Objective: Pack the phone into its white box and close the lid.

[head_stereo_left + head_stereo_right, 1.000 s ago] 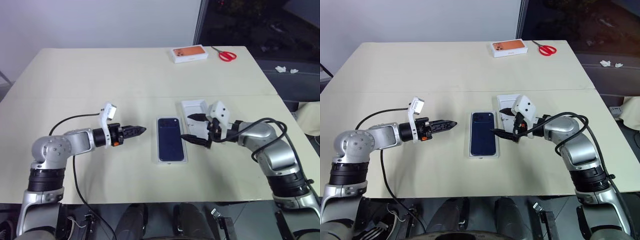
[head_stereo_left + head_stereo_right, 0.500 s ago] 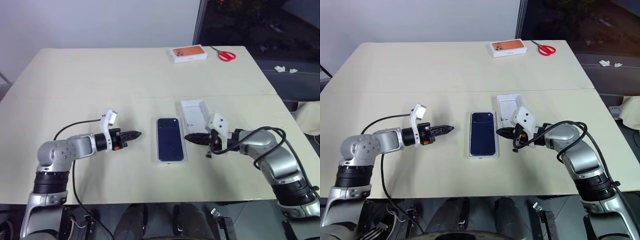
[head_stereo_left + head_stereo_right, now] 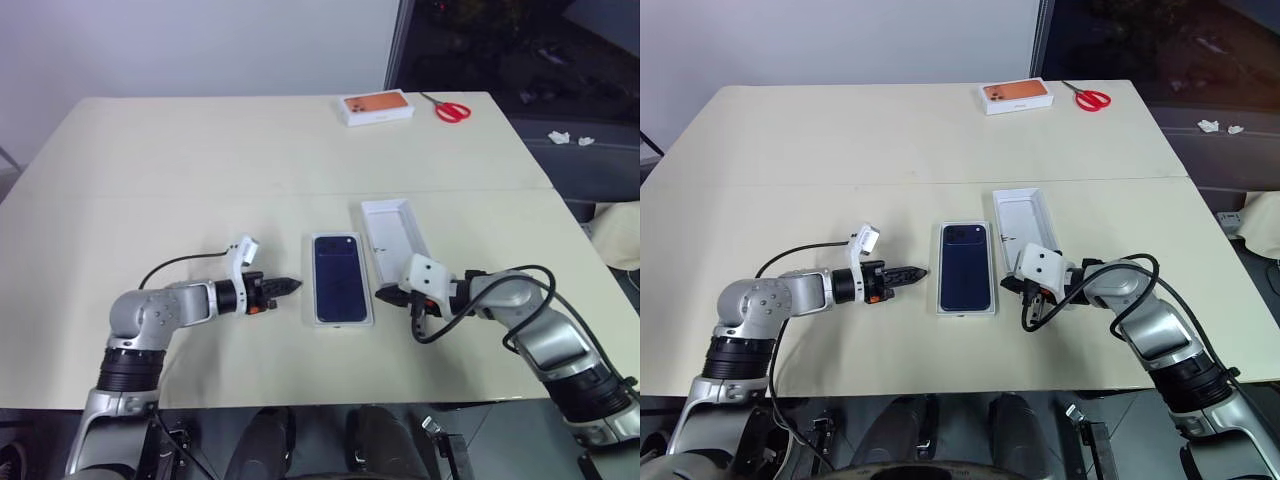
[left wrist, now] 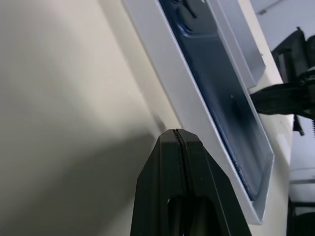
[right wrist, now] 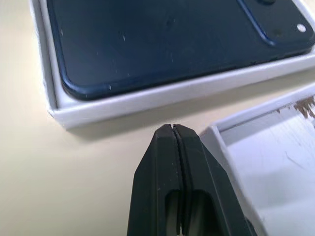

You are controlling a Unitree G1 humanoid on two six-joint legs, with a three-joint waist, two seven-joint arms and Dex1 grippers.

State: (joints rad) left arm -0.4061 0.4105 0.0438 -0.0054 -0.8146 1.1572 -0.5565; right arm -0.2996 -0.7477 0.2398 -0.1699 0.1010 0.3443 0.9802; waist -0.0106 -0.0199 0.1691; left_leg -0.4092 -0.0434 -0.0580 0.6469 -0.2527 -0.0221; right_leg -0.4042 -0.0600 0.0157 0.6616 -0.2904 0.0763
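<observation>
Phone lies camera-side up in white box mid worktop. Lid lies open-side up just right of box. Left claw and right claw flank box, fingers pressed together, empty. Lid likely light, stiff cardboard, slippery; best pinched by long side wall.

Office or lab room: plain pale table, bare white wall, dark window.
</observation>
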